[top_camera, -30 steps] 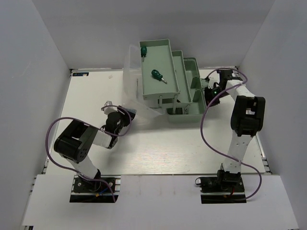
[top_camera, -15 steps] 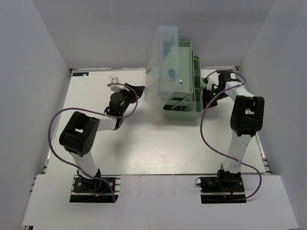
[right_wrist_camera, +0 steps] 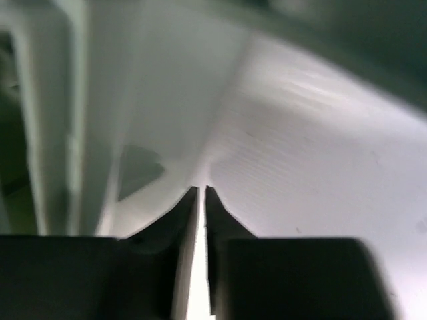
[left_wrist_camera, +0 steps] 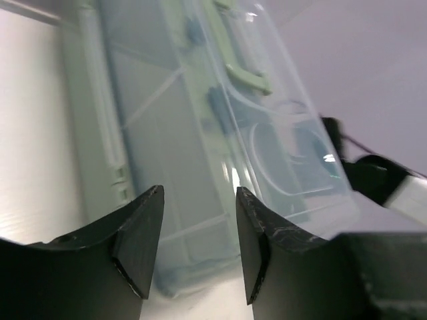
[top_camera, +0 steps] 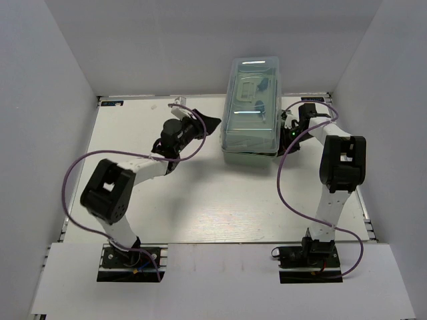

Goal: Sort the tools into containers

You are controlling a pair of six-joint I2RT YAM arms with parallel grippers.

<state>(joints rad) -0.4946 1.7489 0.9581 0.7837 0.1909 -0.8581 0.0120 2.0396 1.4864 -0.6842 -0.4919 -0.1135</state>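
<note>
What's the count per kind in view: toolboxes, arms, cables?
Toolbox, lid shut: 1
Arms: 2, left arm and right arm
Purple cables: 2, left cable and right cable
Total: 5

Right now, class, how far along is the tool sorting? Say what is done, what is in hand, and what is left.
Done: the toolbox is folded shut, its translucent lid down, with no tool seen outside it. In hand: nothing; the left gripper is open beside the box, the right gripper shut at its other side. Left: seemingly only withdrawing the arms.
</note>
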